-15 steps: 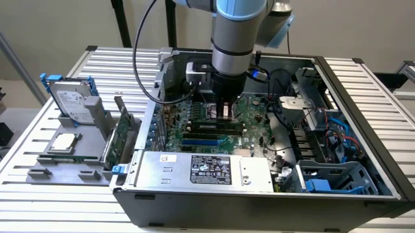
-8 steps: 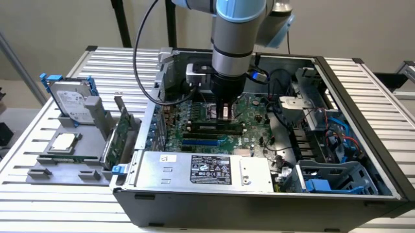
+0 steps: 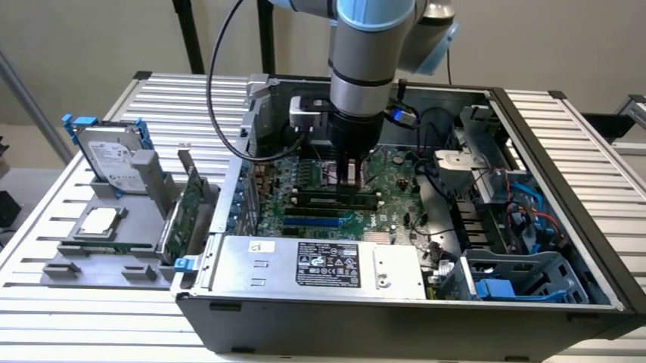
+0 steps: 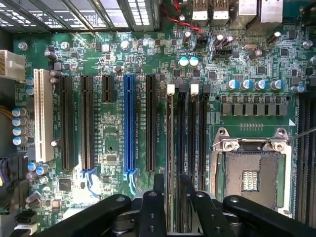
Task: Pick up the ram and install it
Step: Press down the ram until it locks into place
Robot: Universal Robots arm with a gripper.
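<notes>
We hold the end effector [image 4: 170, 190] open over the ram [image 4: 170, 148], seating it; next calls for straight downward pressure.

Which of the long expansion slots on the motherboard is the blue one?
The blue slot is the fourth long slot counting from the white slot; the others between and beside it are black, and it lies nearer the claw.

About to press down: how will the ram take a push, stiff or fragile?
The ram, seen edge-on under the gripper, looks very thin. It is probably stiff along its length but apt to flex or crack under a sideways push. It is likely light for its size. Standing on its narrow edge above the motherboard, it may tilt unless pressed straight.
</notes>
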